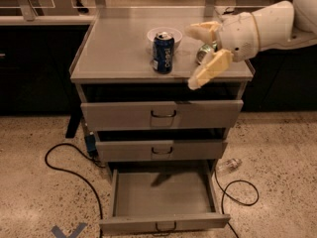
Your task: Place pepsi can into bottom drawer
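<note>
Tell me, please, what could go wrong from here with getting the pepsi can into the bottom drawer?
The open tool hangs right of the pepsi can, close to the green can, which it might bump away. The pepsi can stands just before a white bowl; a sideways nudge could tip it or push the bowl.
</note>
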Tool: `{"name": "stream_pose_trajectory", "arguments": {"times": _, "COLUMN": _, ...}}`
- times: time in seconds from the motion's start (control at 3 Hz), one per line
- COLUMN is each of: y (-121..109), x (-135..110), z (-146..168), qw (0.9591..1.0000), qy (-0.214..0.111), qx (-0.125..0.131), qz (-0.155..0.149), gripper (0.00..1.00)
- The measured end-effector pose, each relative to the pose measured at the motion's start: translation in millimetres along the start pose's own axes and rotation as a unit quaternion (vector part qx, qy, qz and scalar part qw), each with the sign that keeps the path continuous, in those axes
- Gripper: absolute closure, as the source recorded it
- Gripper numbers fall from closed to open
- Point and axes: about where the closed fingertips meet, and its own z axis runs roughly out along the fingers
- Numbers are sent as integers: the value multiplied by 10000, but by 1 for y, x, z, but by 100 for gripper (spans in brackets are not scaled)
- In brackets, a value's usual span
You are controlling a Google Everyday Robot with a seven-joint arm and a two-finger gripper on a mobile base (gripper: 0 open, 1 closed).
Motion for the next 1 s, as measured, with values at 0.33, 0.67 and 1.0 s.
{"name": "stream_pose_trajectory", "arguments": {"times": 0.33, "y": -21, "x": -6, "z": 2, "qw": 9992, "qy": -97, "qx": 385, "qz": -5, "gripper": 0}}
{"name": "stream_pose_trajectory", "arguments": {"times": 0.67, "y": -21, "x": -6, "z": 2, "qw": 9992, "qy": -97, "qx": 385, "qz": -5, "gripper": 0}}
{"name": "stream_pose_trajectory", "arguments": {"times": 1.0, "y": -27, "x": 0, "z": 0, "qw": 9971, "qy": -33, "qx": 756, "qz": 99, "gripper": 0}}
